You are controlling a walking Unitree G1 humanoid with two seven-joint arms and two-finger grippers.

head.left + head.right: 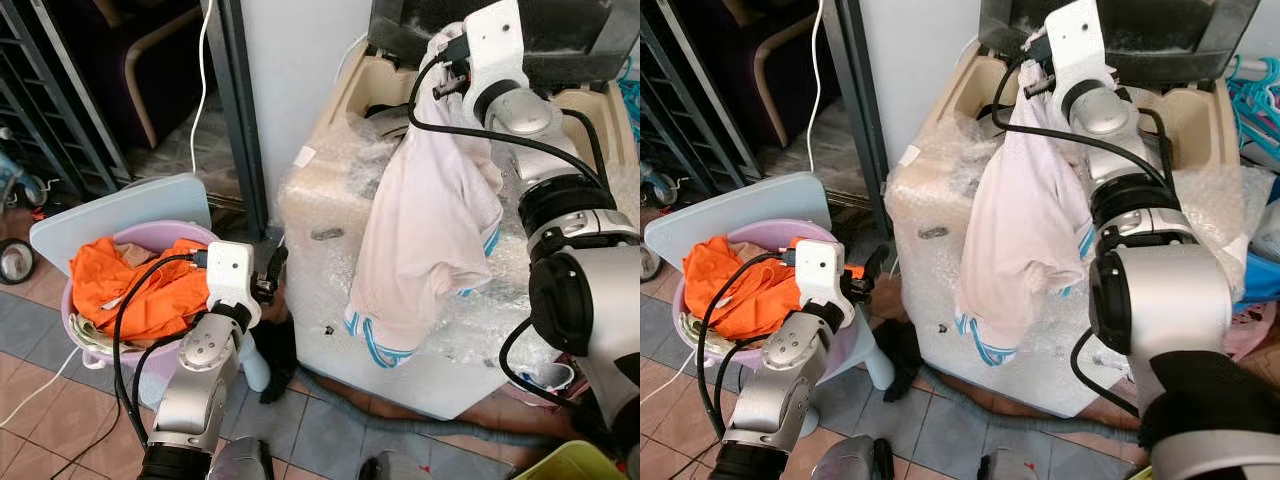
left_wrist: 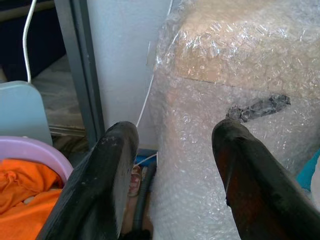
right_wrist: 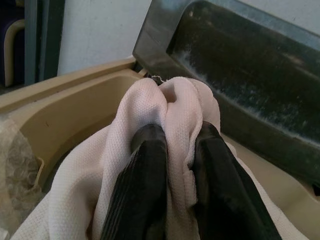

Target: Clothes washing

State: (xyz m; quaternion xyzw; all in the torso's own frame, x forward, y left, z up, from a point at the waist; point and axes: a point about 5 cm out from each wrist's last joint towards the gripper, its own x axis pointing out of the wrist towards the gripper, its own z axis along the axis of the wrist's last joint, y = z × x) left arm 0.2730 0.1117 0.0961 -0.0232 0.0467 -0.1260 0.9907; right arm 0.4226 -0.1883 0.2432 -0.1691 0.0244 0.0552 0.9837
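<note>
We see the bubble-wrapped washing machine [image 1: 330, 250] against the wall, its dark lid [image 3: 240, 65] raised. Our pale pink shirt [image 1: 425, 240] with blue-striped hems hangs down the machine's front, its top bunched at the tub's rim. Beside the machine sits the lilac basket [image 1: 95, 355] holding orange clothes [image 1: 135, 285]. Our right claw [image 3: 172, 150] pinches the shirt's top; our left claw [image 2: 172, 165] is spread, empty, between basket and machine.

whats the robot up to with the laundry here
The right gripper is clamped on a pale pink shirt, holding it up over the open top of the bubble-wrapped washing machine. The left gripper is open and low beside the purple basket of orange clothes.
</note>
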